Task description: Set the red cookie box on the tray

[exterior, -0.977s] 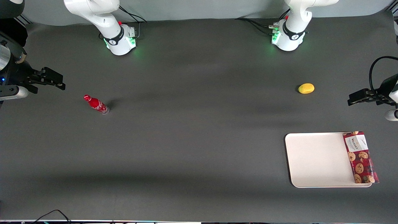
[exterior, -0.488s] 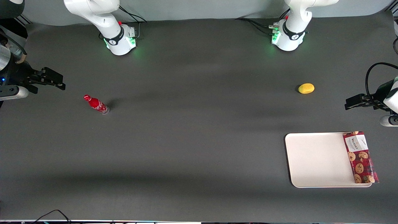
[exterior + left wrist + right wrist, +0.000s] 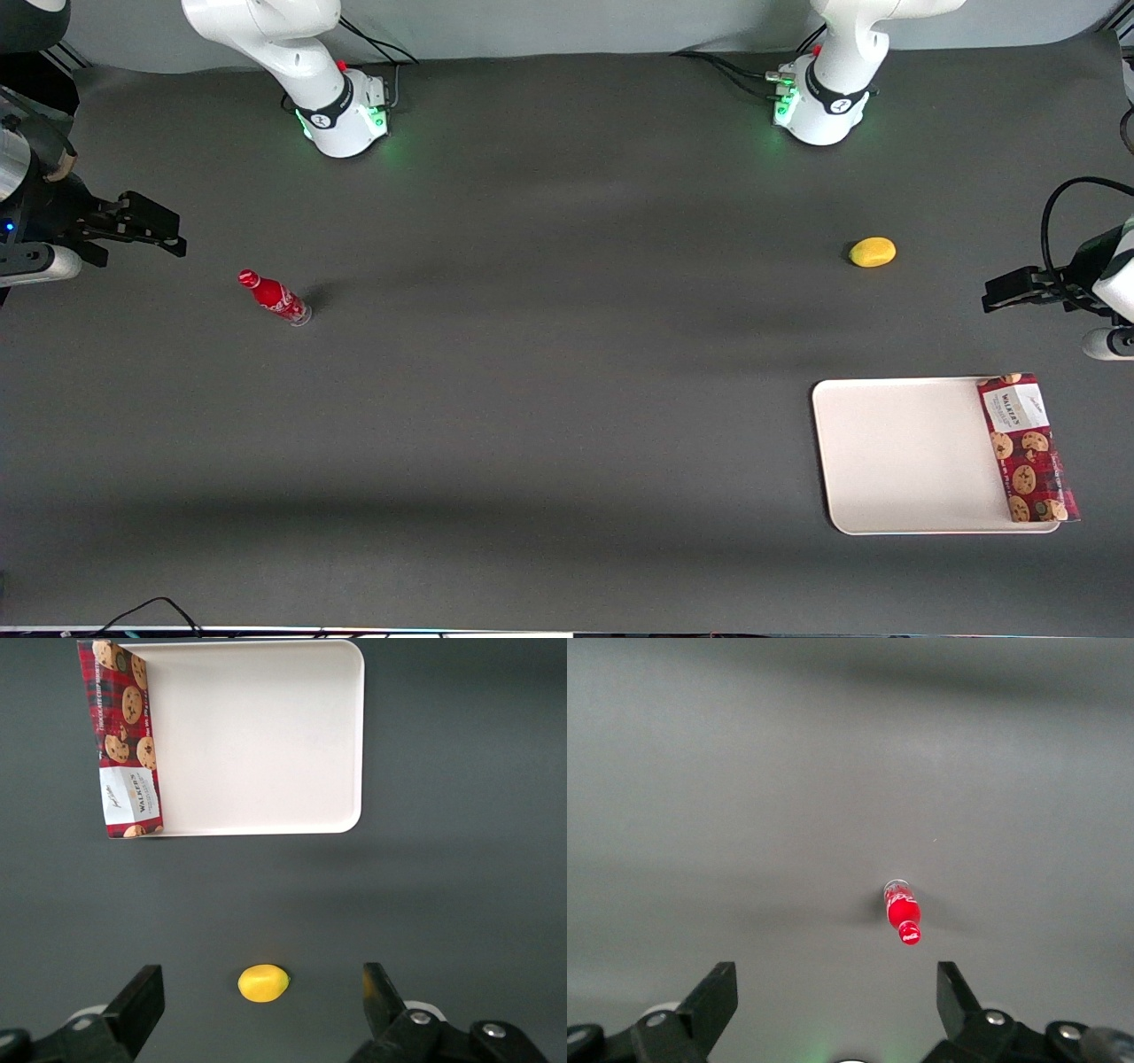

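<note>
The red cookie box [image 3: 1028, 448] is lying flat along the tray [image 3: 904, 456] edge at the working arm's end, mostly on the tray surface, its outer long side overhanging the rim a little. White label end is pointing away from the front camera. Task is looking basically done.

The gripper [image 3: 997, 293] is hanging in the air well apart from the box, farther from the front camera than the tray; in the wrist view the gripper [image 3: 262, 997] is showing jaws spread wide, holding nothing, with the lemon [image 3: 263, 983] on the table between the fingers [image 3: 142, 997].

Handling guess: thin cardboard, light, fairly stiff but crushable, glossy so probably a bit slippery. Best grip is likely across the short width near mid-length; grabbing an end would be letting it tilt.

Hard to tell: whether the overhanging side is resting on the rim or tilted. Box thickness is not readable. The arm itself is cut off at the frame edge.

The soda bottle [image 3: 275, 298] is sitting toward the parked arm's end.
</note>
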`<act>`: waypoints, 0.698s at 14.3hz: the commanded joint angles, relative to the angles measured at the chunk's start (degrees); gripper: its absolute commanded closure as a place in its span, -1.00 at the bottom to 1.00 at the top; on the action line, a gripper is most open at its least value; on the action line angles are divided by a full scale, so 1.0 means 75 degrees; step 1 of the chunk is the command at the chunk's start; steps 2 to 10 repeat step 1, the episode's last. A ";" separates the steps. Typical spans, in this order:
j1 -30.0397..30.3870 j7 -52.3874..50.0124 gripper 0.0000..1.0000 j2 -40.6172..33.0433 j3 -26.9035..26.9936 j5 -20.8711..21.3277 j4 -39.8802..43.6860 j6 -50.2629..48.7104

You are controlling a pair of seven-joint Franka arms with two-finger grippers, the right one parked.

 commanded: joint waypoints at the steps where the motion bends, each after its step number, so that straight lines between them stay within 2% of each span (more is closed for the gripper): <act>1: -0.0056 -0.0171 -1.00 0.0023 -0.0007 0.0141 0.0168 -0.0246; 10: -0.0056 -0.0171 -1.00 0.0023 -0.0007 0.0141 0.0168 -0.0246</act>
